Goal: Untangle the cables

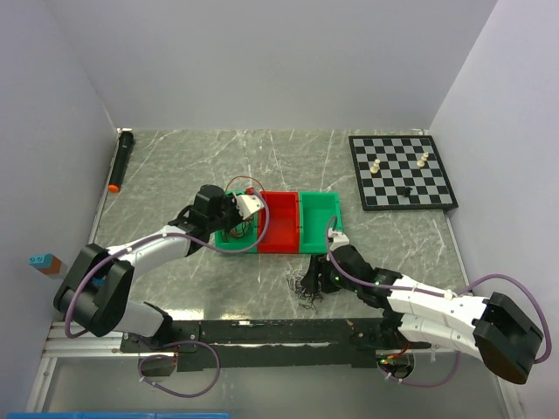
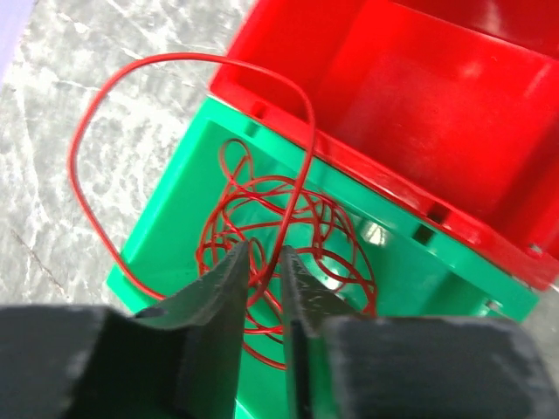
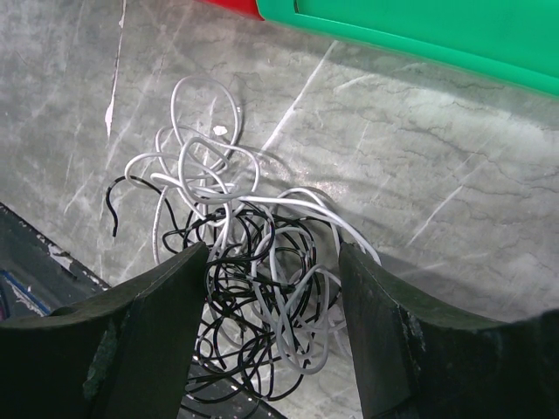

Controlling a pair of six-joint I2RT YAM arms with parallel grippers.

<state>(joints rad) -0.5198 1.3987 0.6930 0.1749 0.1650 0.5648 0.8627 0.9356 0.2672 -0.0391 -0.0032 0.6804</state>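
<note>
- Table [image 1: 175, 166], grey marble look, everything sits on it.
- Right arm [image 1: 437, 305] low over the near side. The right gripper [image 3: 272, 249] is spread wide with one finger either side of the white-and-black tangle [image 3: 236, 218] and nothing held.
- Left arm [image 1: 140, 253] reaches to the left green bin [image 1: 236, 247]. The left gripper [image 2: 265, 253] has its jaws close together with a slim gap, wider than the red strand running up through it (not clamped, far as I can see).
- Chessboard [image 1: 402, 170] far right, a few pieces on it.
- Red bin [image 1: 281, 223] and right green bin [image 1: 320, 214] sit in a row with the left one, side by side.
- White-and-black tangle lies on bare table, just in front of the right green bin.
- Red cable [image 2: 279, 209] is coiled inside the left green bin, with one big loop arching out over the rim.
- Black marker [image 1: 120, 161] with an orange tip, far left edge.
</note>
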